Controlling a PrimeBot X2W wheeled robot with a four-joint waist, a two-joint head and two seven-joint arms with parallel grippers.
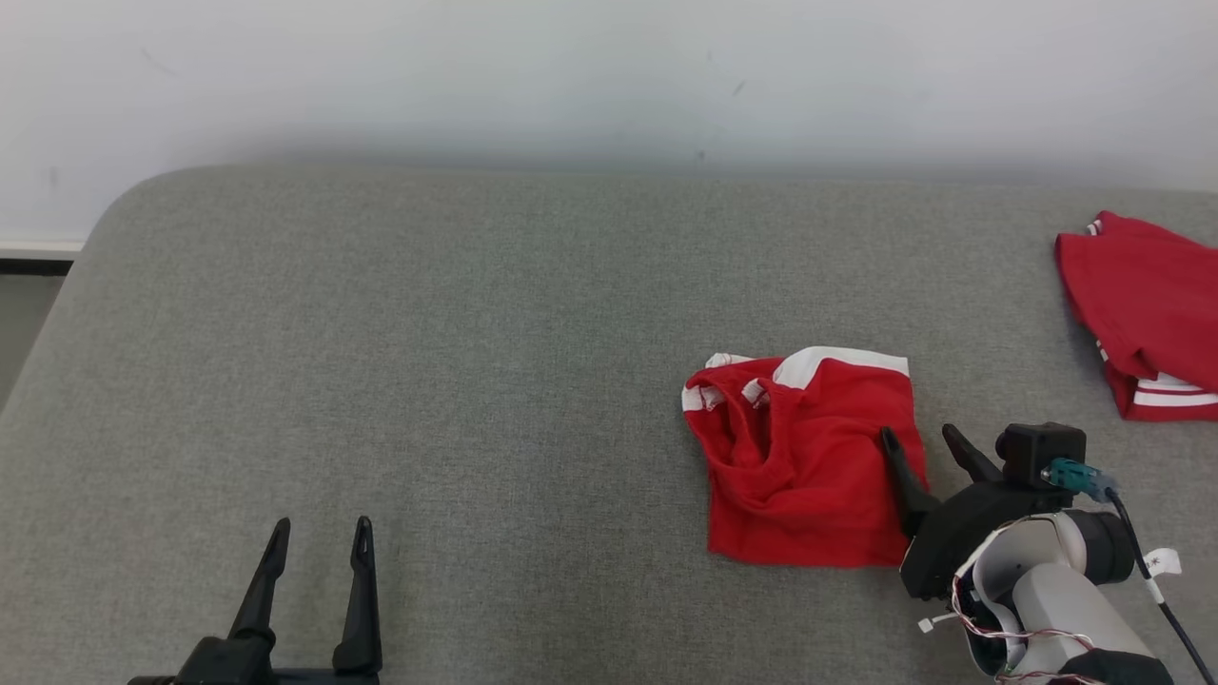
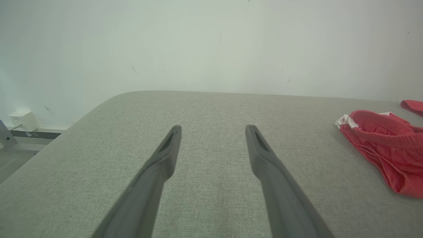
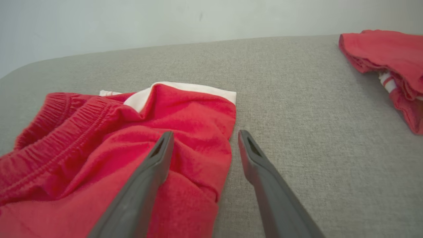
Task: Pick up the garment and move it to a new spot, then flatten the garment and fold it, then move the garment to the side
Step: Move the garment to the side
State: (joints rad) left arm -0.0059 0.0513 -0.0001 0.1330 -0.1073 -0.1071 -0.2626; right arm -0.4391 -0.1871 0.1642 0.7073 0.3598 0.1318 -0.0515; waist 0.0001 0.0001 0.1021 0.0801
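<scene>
Red shorts [image 1: 804, 457] lie crumpled right of centre in the head view, on the grey padded table [image 1: 428, 333]. White trim shows along their top edge and the elastic waistband is bunched at left. They are not flat and not folded, so the task looks to be at its pick-up step.

Right gripper [image 1: 918, 433] is at lower right, jaws spread and holding nothing. In the right wrist view one finger [image 3: 155, 165] sits over the cloth and the other over bare table, straddling the shorts' right edge. It is probably placed to pinch that edge. Contact with the cloth can't be told.

Left gripper [image 1: 324, 523] is at lower left, also spread and empty over bare table, well apart from the shorts; likely parked until flattening.

A second red garment [image 1: 1147, 304] lies at the right edge, well apart from the shorts and probably not the target.
</scene>
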